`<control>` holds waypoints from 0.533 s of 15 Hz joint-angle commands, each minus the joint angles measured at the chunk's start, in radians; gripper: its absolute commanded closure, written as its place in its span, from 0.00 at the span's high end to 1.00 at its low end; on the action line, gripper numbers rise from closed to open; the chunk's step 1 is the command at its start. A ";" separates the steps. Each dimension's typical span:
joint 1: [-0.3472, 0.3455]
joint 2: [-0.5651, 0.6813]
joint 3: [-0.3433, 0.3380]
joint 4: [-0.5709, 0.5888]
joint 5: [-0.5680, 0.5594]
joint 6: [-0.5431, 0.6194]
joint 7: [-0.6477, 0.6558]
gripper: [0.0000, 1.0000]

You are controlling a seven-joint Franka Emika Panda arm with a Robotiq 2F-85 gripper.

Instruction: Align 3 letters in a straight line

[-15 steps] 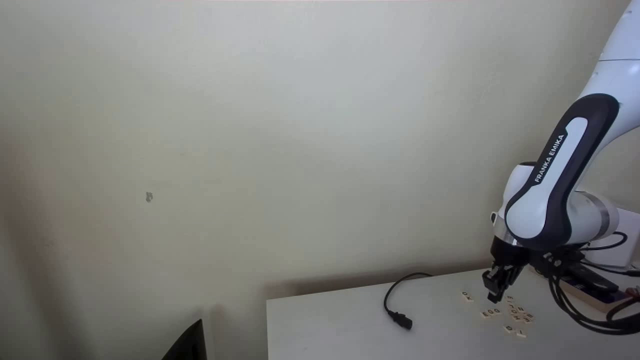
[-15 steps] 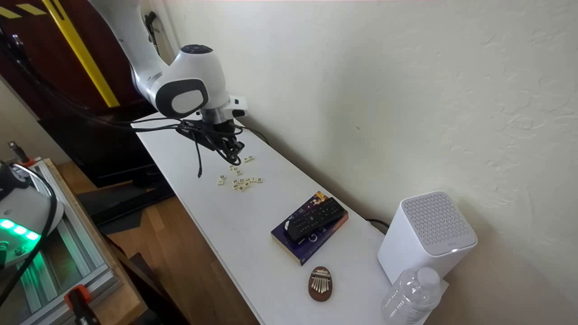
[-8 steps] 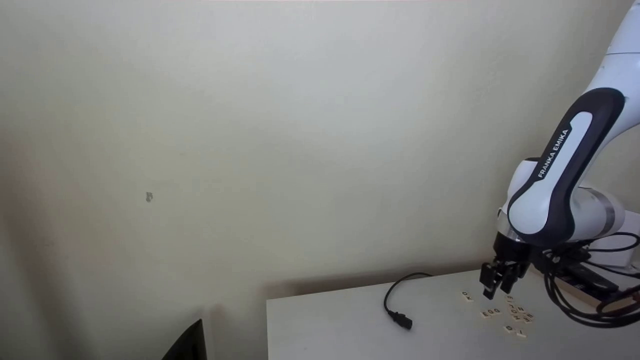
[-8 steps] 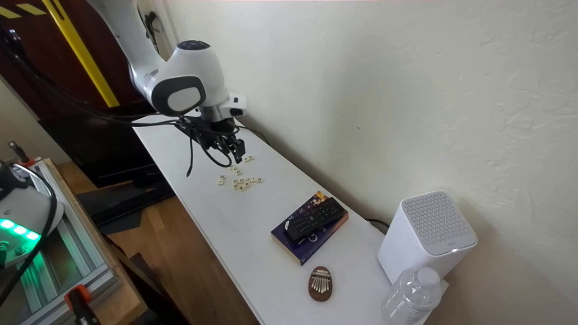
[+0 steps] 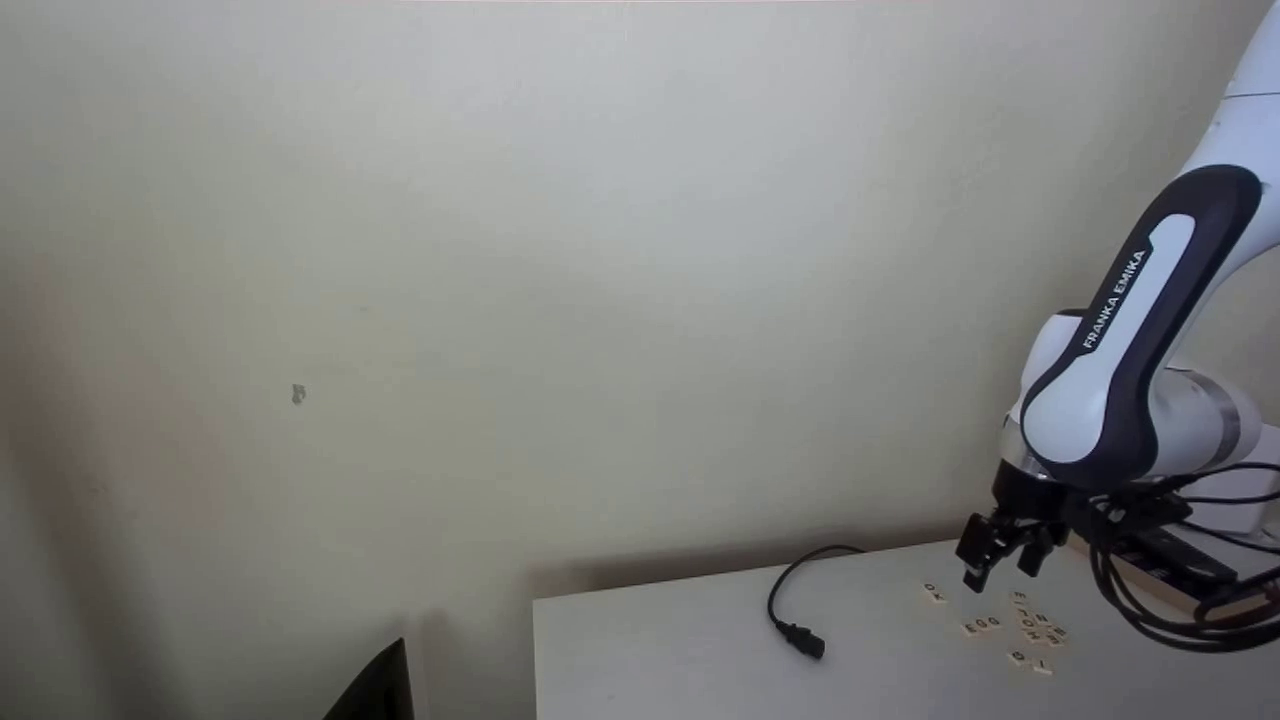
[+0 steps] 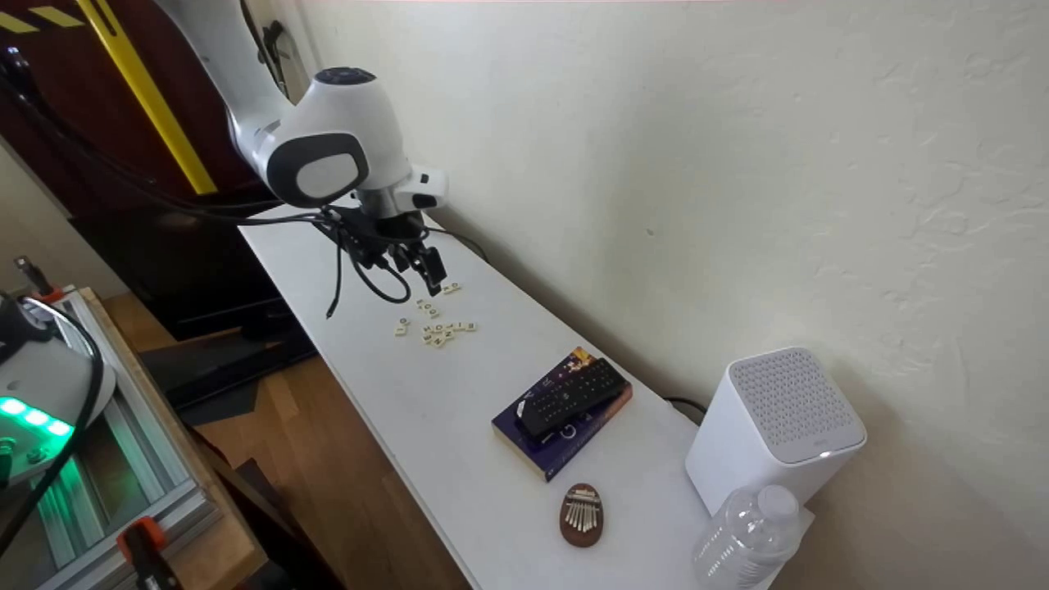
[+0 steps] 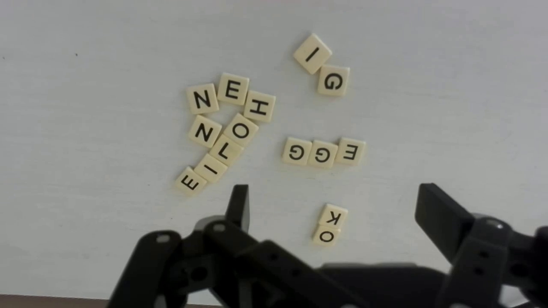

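At the left in an exterior view, a black cable point(image 5: 772, 597) curves in from the wall-side edge of the desk point(image 5: 660, 660) and stops at a plug point(image 5: 802, 640). To the right, well apart from the plug, the letters point(image 5: 1029, 623) lie flat on the desk in a loose scatter. Over the desk near them hangs the gripper point(image 5: 1002, 573), released, its jaws well apart; the arm point(image 5: 1110, 330) slopes up from it to the right.

In the wrist view, starting from the left, an E point(image 7: 190, 182), an I point(image 7: 210, 168), an L point(image 7: 227, 149) and an O point(image 7: 241, 129) touch in a slanting line; an H point(image 7: 259, 106), a second E point(image 7: 233, 89) and two Ns point(image 7: 202, 98) hook back from the O toward the L. Farther right, one below another, come an I-G pair point(image 7: 334, 80) meeting at a corner, a G-G-E row point(image 7: 322, 154), nearly straight, and a K-O pair point(image 7: 333, 217), which shows in the gap between the fingers point(image 7: 443, 217).

In an exterior view a green-lit unit point(image 6: 49, 381) sits at the left on a bench point(image 6: 229, 541), apart from the desk. The letters are about midway between the desk's long edges, toward the far end. Right of them, nearer the wall-side edge, a remote point(image 6: 574, 397) rests on a book point(image 6: 554, 456). A thumb piano point(image 6: 582, 520) comes next, then a clear bottle point(image 6: 750, 537), upright, just beside a white box point(image 6: 762, 426) at the wall-side edge.
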 commanded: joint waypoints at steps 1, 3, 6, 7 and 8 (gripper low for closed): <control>0.007 -0.048 0.000 -0.041 0.032 -0.003 0.008 1.00; 0.007 -0.057 0.000 -0.046 0.034 -0.004 0.012 1.00; 0.006 -0.068 0.002 -0.051 0.035 -0.008 0.016 1.00; 0.009 -0.074 0.001 -0.054 0.035 -0.009 0.018 1.00; 0.012 -0.079 -0.001 -0.056 0.036 -0.010 0.021 1.00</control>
